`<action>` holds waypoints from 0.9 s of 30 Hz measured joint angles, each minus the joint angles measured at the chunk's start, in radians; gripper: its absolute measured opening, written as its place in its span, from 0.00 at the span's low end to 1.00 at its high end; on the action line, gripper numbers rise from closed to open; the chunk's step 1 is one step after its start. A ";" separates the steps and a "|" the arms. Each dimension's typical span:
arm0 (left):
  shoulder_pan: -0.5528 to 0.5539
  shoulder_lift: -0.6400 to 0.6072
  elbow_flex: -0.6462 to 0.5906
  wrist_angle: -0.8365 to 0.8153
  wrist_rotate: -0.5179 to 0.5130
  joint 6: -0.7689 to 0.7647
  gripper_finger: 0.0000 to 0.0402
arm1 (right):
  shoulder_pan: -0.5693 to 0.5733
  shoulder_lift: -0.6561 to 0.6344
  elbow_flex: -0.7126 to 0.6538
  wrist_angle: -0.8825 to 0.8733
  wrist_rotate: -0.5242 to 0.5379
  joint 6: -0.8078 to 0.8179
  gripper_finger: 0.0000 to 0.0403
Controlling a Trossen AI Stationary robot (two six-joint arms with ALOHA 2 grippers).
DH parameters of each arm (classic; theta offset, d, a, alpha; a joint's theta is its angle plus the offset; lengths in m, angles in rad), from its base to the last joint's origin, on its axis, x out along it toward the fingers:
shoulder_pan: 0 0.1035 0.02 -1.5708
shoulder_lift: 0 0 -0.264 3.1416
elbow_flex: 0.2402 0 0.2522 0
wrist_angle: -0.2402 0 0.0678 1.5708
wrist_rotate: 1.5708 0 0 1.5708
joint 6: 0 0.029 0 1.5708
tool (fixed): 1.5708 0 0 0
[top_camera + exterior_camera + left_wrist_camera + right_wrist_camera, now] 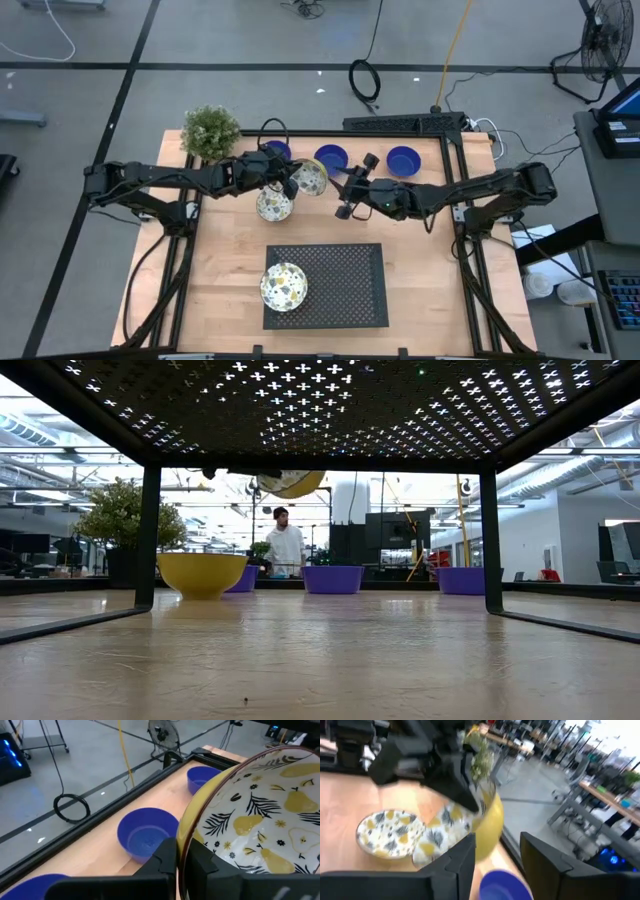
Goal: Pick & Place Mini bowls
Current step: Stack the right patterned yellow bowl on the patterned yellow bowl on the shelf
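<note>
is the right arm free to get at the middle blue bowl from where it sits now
Probably yes: the right tool hangs open and empty just beside the middle blue bowl, with nothing between them. The left tool holds a patterned bowl close by.

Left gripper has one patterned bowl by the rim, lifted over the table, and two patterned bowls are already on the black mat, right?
Not quite. The left gripper does hold a patterned bowl by the rim, raised off the table, but the high view shows only one patterned bowl on the black mat. The other patterned bowl sits on the bare wood beside the left arm.
</note>
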 joint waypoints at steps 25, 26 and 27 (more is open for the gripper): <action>-0.095 -0.281 0.040 -0.075 0.012 -0.014 0.03 | -0.019 -0.488 -0.643 0.393 0.047 0.096 0.38; -0.101 -0.293 0.039 -0.079 0.012 -0.017 0.03 | -0.022 -0.501 -0.657 0.400 0.047 0.089 0.38; -0.108 -0.303 0.039 -0.076 0.012 -0.022 0.03 | -0.024 -0.513 -0.666 0.401 0.048 0.088 0.38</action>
